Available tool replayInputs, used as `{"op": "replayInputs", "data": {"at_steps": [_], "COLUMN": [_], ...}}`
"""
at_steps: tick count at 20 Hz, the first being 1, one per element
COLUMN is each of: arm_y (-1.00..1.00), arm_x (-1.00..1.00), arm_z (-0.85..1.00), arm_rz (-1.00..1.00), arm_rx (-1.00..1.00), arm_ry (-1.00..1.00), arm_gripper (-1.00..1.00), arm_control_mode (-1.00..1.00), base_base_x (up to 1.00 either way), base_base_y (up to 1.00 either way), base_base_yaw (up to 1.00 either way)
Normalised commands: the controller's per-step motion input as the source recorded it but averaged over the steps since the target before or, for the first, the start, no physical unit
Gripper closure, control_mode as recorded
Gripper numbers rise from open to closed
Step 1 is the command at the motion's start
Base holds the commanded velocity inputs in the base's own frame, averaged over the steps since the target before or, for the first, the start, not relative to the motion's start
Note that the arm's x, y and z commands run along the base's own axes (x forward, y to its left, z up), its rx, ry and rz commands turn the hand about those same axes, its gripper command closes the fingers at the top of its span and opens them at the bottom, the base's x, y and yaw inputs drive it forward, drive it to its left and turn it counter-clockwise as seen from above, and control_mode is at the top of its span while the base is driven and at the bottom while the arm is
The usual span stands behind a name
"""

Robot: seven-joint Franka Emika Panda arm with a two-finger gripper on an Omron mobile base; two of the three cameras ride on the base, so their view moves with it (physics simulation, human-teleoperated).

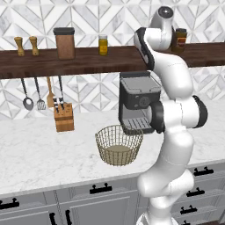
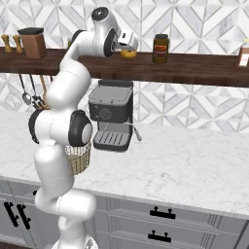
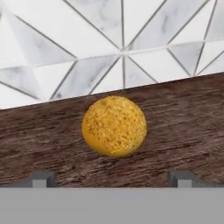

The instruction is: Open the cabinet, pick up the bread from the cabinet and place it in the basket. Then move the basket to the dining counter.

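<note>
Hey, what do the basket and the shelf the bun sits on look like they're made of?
The basket looks like thin tan-gold wire in an open weave you can see through, with a flat beige base. The shelf looks like dark matte wood, streaked with grain. The bun looks crumbly.

Two rear base views flanking the arm, sharing the basket (image 1: 118, 145), hand camera close above the bread (image 3: 114, 126)

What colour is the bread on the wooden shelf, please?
Golden-orange with a speckled crust; the bread shows best in the hand view.

One bread (image 3: 114, 126), one basket (image 1: 118, 144), three jars (image 1: 103, 45), two shakers (image 1: 19, 45).
</note>
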Motion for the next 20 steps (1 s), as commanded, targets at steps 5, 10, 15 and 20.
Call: {"op": "replayInputs", "data": {"at_steps": [5, 10, 15, 20], "arm_y": [-0.19, -0.08, -0.01, -0.01], "arm_x": [0.48, 0.44, 0.25, 0.23], "arm_z": [0.00, -0.01, -0.15, -0.16], "arm_rz": [0.00, 0.00, 0.00, 0.00], "arm_rx": [0.00, 0.00, 0.00, 0.00], "arm_ry": [0.00, 0.00, 0.00, 0.00], "arm_gripper": [-1.00, -1.00, -1.00, -1.00], "arm_control_mode": [-1.00, -1.00, -1.00, -1.00], "base_base_x": [0.00, 0.00, 0.00, 0.00], "base_base_y": [0.00, 0.00, 0.00, 0.00], "base_base_yaw": [0.00, 0.00, 0.00, 0.00]}}
